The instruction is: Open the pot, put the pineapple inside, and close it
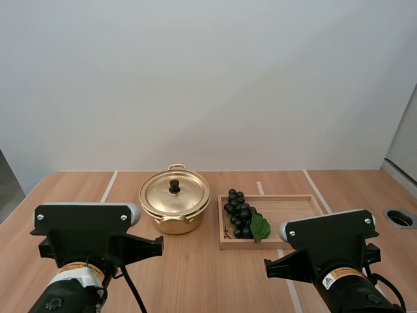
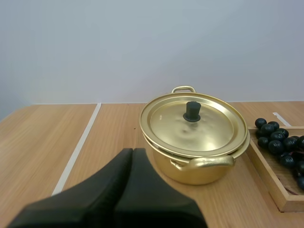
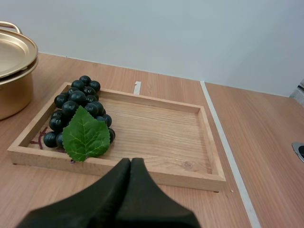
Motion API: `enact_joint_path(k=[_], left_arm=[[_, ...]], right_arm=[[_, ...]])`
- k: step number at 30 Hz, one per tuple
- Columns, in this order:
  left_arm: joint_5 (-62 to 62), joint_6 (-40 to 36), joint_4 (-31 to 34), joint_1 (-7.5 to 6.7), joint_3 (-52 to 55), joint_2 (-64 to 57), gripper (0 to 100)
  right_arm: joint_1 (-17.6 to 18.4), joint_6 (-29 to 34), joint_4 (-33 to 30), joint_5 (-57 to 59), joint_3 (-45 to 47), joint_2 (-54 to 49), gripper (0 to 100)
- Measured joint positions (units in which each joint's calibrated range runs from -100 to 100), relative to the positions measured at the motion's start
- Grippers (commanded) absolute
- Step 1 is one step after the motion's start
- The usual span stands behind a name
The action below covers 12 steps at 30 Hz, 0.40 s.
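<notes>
**A:** Where do you stand? Your left pincer point(image 2: 133, 154) is closed on nothing, the fingers pressed into one dark wedge, held back from the pot point(image 1: 174, 207) on the near side. Your right pincer point(image 3: 130, 164) is the same, fingers together and holding nothing, hanging just in front of the wooden tray point(image 3: 156, 126).

**B:** And the task's things?

**A:** The pot sits on the counter point(image 1: 195, 274) just left of the tray, with its lid point(image 2: 192, 124) seated flat and the black knob point(image 2: 192, 111) upright at the centre. You won't find a pineapple; the only fruit is a bunch of dark grapes point(image 3: 78, 111) with a green leaf point(image 3: 85, 137), lying at the tray's end nearest the pot.

**B:** So is this before or after?

**A:** You can't tell. A shut pot with grapes on the tray fits a pot waiting to be opened; whether anything already lies inside it is hidden by the lid.

**B:** If the lid has to come off, how do you do it well?

**A:** My judgement: spread the left fingers, come down straight over the knob, pinch it squarely and lift vertically so the thin lid doesn't drag the light pot along. Keep clear of the side handles point(image 2: 209, 162).
</notes>
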Motion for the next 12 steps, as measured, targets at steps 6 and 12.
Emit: enact_joint_path(k=[6, 12], left_arm=[[-0.22, -0.71, 0.12, 0.0, 0.47, 0.0, 0], [-2.09, -0.9, 0.12, 0.0, 3.23, 0.0, 0]], right_arm=[[0.0, 0.0, 0.0, 0.0, 0.0, 0.0, 0], [0.0, 0.0, 0.0, 0.0, 0.0, 0.0, 0]])
